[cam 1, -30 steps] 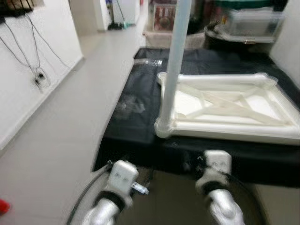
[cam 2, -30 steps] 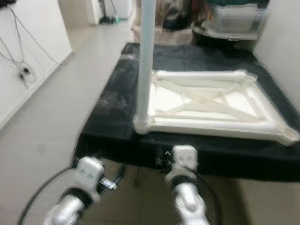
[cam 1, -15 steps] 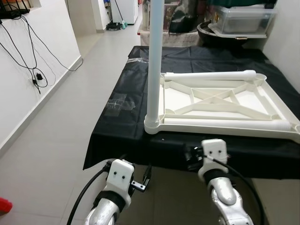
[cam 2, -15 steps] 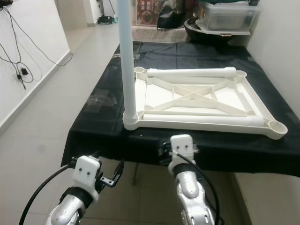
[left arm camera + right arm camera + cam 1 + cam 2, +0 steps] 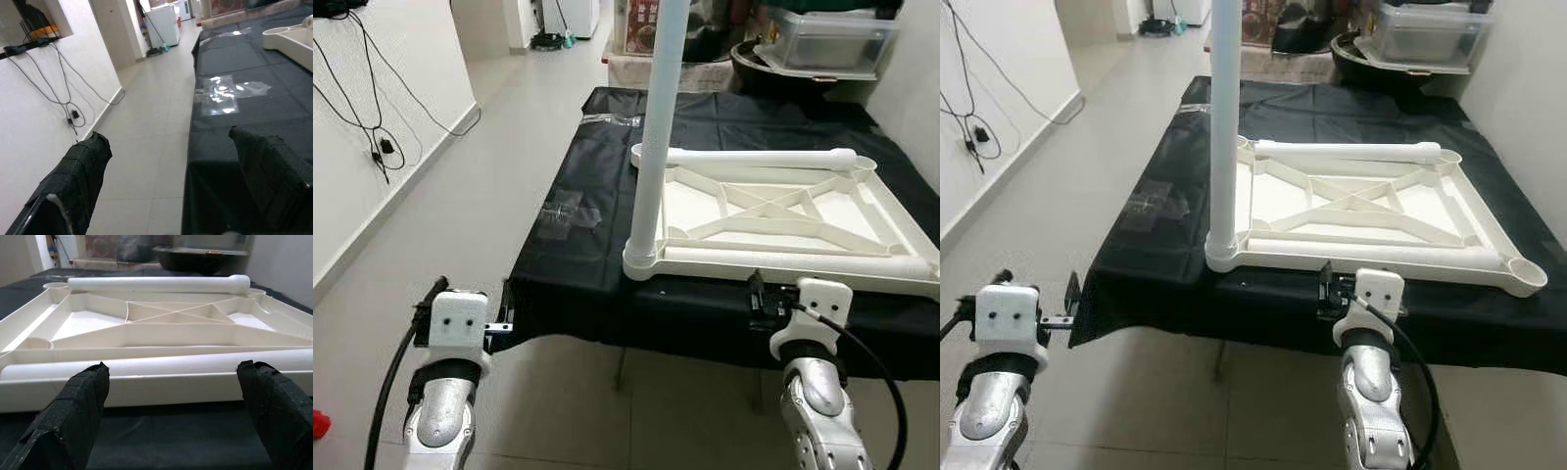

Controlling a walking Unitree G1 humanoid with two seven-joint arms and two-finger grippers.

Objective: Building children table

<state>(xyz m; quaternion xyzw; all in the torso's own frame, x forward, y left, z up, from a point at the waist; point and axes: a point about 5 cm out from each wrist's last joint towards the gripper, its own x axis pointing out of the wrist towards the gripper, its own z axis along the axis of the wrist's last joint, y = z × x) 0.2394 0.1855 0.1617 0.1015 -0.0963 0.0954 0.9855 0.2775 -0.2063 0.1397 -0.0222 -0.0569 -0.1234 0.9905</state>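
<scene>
A white plastic tabletop [image 5: 899,217] lies upside down on a table under a black cloth [image 5: 570,257]. One white leg [image 5: 656,127] stands upright in its near left corner socket. Two loose legs lie on it, one along the far rim [image 5: 754,158] and one along the near rim [image 5: 793,259] [image 5: 161,366]. My right gripper [image 5: 757,300] [image 5: 173,367] is open at the table's front edge, facing the near loose leg and holding nothing. My left gripper [image 5: 506,311] [image 5: 168,139] is open and empty by the table's near left corner, over the floor.
A patch of clear tape [image 5: 566,211] sticks to the cloth left of the tabletop. Left of the table runs open tiled floor [image 5: 460,215] to a white wall with hanging cables [image 5: 372,98]. Storage boxes [image 5: 827,39] stand behind the table. A wall is close on the right.
My left arm has swung out to the left and risen to the table's left corner. My right arm has shifted right along the front edge. The tabletop and legs stay put.
</scene>
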